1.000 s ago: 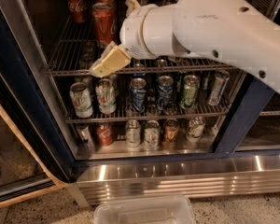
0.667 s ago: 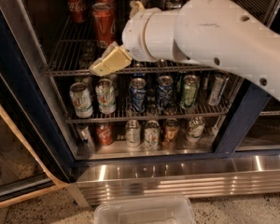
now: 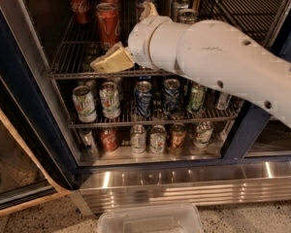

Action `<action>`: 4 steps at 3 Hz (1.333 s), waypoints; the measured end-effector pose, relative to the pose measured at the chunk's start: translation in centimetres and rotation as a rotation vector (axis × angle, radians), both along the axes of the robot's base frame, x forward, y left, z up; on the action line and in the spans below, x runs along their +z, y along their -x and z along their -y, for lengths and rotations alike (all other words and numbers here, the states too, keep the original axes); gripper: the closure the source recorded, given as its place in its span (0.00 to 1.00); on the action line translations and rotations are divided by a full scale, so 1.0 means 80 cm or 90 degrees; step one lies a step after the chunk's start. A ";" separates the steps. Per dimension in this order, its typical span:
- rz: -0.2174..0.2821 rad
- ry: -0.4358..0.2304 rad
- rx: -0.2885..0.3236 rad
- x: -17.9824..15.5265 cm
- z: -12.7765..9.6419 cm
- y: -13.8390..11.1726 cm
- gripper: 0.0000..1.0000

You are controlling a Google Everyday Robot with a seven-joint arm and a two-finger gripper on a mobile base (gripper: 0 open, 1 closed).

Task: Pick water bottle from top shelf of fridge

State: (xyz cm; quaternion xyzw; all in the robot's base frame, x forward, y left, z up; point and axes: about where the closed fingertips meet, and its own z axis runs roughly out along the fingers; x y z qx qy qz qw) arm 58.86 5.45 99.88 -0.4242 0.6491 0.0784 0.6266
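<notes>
My gripper (image 3: pixel 115 60), with tan pads, hangs off a thick white arm (image 3: pixel 218 57) that comes in from the right. It sits at the front edge of the top shelf (image 3: pixel 70 62) of the fridge (image 3: pixel 184 183), close by a red cola can (image 3: pixel 108 24). I can partly make out the water bottle; the arm covers the middle of the top shelf. Slim silver cans (image 3: pixel 179 6) stand behind the arm.
Another red cola can (image 3: pixel 79 3) stands at the back left of the top shelf. A lower wire rack and the fridge floor hold several cans. The fridge's open glass door (image 3: pixel 14 169) is at the left. A clear plastic bin (image 3: pixel 150 220) lies on the floor in front.
The gripper has stayed at nearly the same spot on the shelf's front edge. The white forearm behind it has swung lower.
</notes>
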 end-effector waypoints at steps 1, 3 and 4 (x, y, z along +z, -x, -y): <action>-0.006 -0.030 -0.035 -0.009 0.001 -0.003 0.00; 0.004 -0.043 -0.048 -0.004 0.003 -0.004 0.00; 0.018 -0.086 -0.087 -0.006 0.012 -0.009 0.00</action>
